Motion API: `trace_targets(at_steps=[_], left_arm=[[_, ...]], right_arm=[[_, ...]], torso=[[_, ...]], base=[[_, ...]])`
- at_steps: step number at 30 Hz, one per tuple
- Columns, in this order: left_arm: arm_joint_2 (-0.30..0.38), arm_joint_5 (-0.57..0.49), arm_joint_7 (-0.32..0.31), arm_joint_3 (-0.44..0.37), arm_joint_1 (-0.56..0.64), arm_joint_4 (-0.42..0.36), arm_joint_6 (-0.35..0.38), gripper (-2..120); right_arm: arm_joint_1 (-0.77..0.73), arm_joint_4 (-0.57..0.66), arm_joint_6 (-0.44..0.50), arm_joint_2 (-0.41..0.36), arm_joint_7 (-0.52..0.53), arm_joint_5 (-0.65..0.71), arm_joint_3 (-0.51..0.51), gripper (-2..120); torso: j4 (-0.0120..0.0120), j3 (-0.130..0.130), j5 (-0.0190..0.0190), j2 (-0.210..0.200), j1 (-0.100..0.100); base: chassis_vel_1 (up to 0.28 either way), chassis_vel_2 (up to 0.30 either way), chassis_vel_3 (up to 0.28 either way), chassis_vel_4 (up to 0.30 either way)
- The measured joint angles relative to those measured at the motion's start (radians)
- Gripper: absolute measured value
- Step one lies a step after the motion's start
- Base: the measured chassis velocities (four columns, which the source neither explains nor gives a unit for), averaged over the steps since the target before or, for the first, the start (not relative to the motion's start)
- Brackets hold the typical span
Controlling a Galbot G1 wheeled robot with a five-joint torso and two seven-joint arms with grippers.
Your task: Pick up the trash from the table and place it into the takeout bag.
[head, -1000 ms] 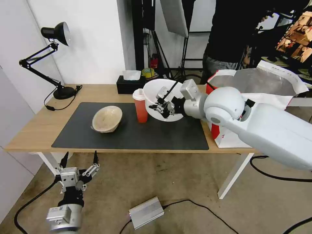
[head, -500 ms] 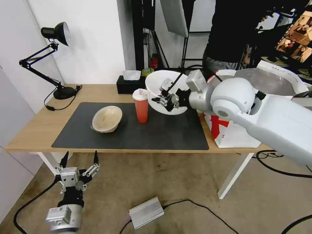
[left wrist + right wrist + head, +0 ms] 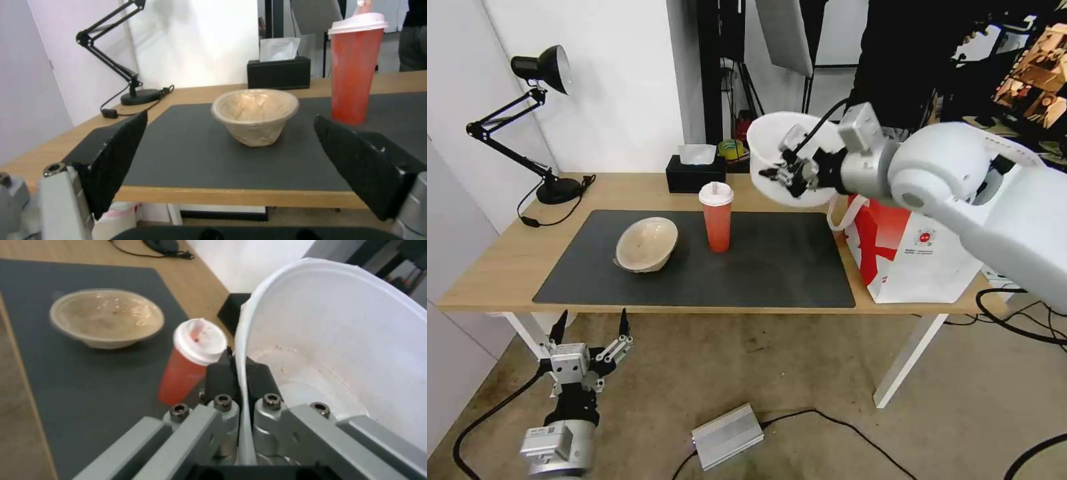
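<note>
From the head view, the right gripper (image 3: 787, 175) holds the large white bowl (image 3: 790, 157) up in the air at about one o'clock, tipped on its side, above the far edge of the surface (image 3: 494, 267) and just beside the takeout bag (image 3: 917, 250), whose open top is hidden behind the big white arm. On the dark grey mat (image 3: 760, 267) the orange-red cup (image 3: 717, 220) stands upright near the middle, with the beige bowl (image 3: 647, 243) at its nine o'clock, apart from it. A black tissue box (image 3: 694, 175) sits at the far edge and a black desk lamp (image 3: 537, 127) at ten o'clock. The left gripper (image 3: 587, 347) hangs low at seven o'clock over the floor, jaws spread and empty; a silver box (image 3: 727, 437) with cables lies on the floor nearby. In the left wrist view, the beige bowl (image 3: 256, 115) sits ahead between the released fingers (image 3: 118, 156), the cup (image 3: 356, 66) beyond. In the right wrist view, the jaws are clenched on the white bowl's (image 3: 338, 350) thin rim, one pad inside and one outside; the bowl's far side is cut off, and faint smears mark its bottom.
</note>
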Motion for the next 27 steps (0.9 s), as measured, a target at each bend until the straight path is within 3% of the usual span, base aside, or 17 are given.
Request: trace_targets(at_steps=[27], left_arm=[[0.0, -0.004, 0.001, -0.004, 0.005, -0.01, -0.002, 100]], right_arm=[[0.065, -0.135, 0.023, -0.058, -0.067, -0.041, 0.011, 0]], torso=[[0.0, 0.0, 0.0001, 0.0, 0.0]], base=[[0.0, 0.0, 0.0, 0.0]])
